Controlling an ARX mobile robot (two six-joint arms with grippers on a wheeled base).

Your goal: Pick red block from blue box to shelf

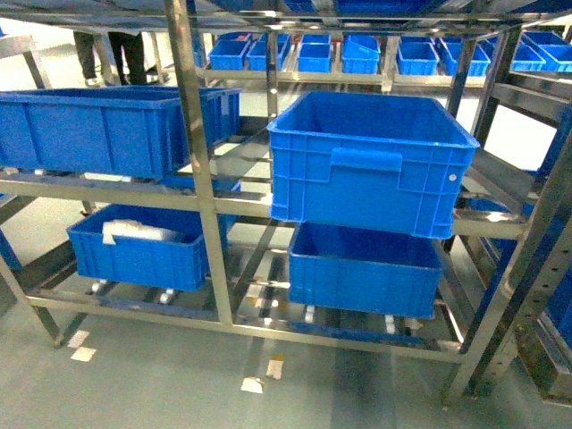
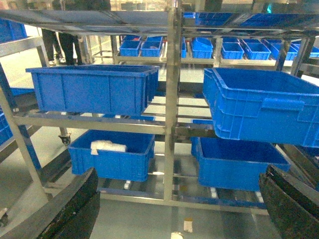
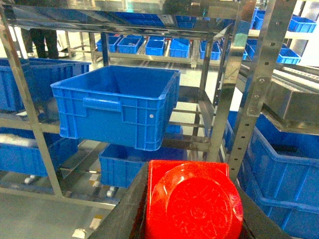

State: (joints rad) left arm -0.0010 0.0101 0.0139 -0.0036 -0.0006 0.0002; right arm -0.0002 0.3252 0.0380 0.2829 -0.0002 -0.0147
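Red, glossy plastic fills the bottom of the right wrist view: the red block [image 3: 192, 201] sits clamped in the right gripper [image 3: 192, 219], its round stud facing the camera and dark jaws pressing on either side. It looks light, rigid and slick, so I judge a firm squeeze on the flat side walls, below the stud, is the safest hold. The left gripper [image 2: 174, 209] hangs empty with its fingers [image 2: 75, 209] spread wide. Ahead stands the shelf [image 1: 201, 179], carrying bright blue crates [image 1: 371, 161]. A blue box is visible in every view.
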